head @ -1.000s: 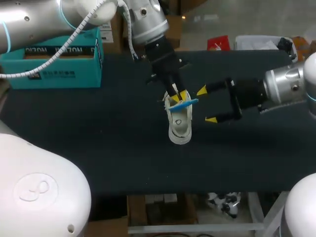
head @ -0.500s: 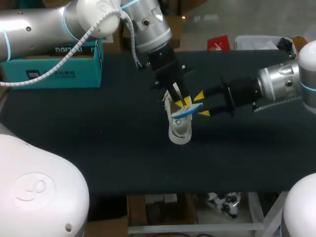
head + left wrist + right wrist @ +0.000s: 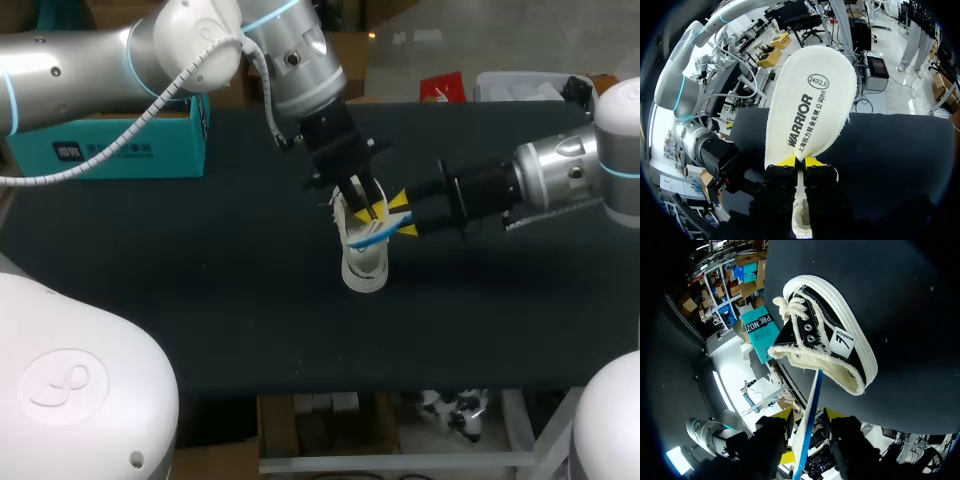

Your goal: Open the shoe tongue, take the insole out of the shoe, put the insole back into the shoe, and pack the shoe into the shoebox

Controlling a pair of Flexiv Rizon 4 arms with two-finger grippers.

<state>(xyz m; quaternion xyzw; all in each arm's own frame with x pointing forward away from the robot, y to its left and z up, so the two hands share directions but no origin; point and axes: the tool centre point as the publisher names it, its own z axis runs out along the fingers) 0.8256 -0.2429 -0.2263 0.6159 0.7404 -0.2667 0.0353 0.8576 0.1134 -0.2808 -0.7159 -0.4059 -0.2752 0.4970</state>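
A black canvas shoe (image 3: 363,268) with a white sole stands mid-table; the right wrist view shows the shoe (image 3: 840,340) lying ahead of my right gripper's fingers, laces and tongue spread. The cream insole (image 3: 812,105) with its blue underside is lifted above the shoe, and my left gripper (image 3: 800,161) is shut on its lower end. From above, the left gripper (image 3: 365,208) hangs right over the shoe's opening. My right gripper (image 3: 402,214) comes in from the right. The insole's edge (image 3: 807,425) runs between the right gripper's (image 3: 808,417) fingers, with a narrow gap still visible.
The teal shoebox (image 3: 120,140) stands open at the table's back left, and the shoebox (image 3: 762,330) also shows beyond the shoe from the right wrist. Dark tabletop (image 3: 200,300) lies bare in front and to both sides of the shoe.
My right gripper moved left to the insole and its fingers narrowed around it. My left gripper shifted slightly right and down, keeping hold of the insole.
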